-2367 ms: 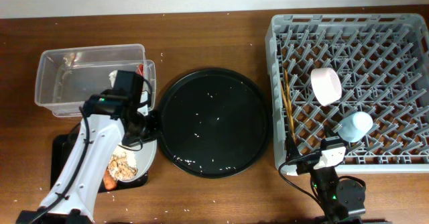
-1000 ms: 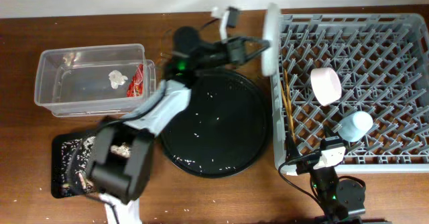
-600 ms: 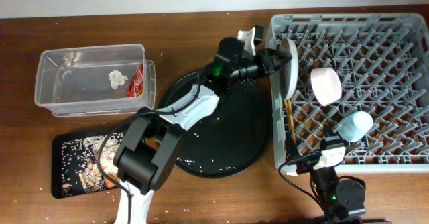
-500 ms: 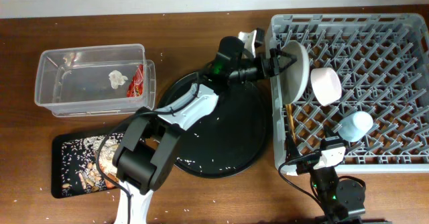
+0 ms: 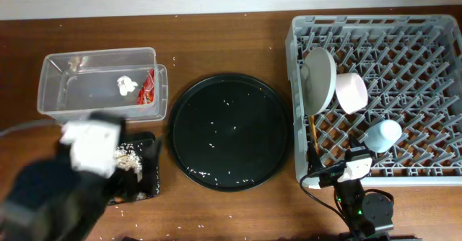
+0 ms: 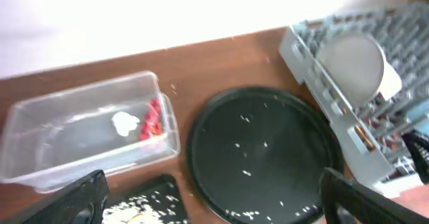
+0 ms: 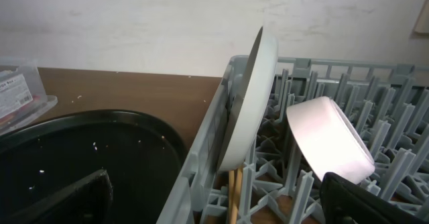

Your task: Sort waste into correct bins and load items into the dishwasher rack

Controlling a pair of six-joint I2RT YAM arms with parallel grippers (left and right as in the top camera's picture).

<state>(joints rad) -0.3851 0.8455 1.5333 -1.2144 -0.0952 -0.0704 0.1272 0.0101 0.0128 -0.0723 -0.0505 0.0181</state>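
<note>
Tub (image 5: 97,53) left, tissue (image 5: 127,85) and wrapper (image 5: 149,88) inside; round tray (image 5: 245,104) centre; rack (image 5: 375,19) right, holding plate (image 5: 318,79), bowl (image 5: 351,93), cup (image 5: 381,135).

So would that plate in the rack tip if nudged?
Looks rigid and smooth, so probably slippery to pinch. The plate stands on edge, tilted, so a nudge might tip it toward the bowl, though the rack pegs likely catch it.

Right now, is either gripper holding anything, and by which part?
Nothing is held. The left gripper and right gripper are both open and empty; the plate stands on edge in the rack.
</note>
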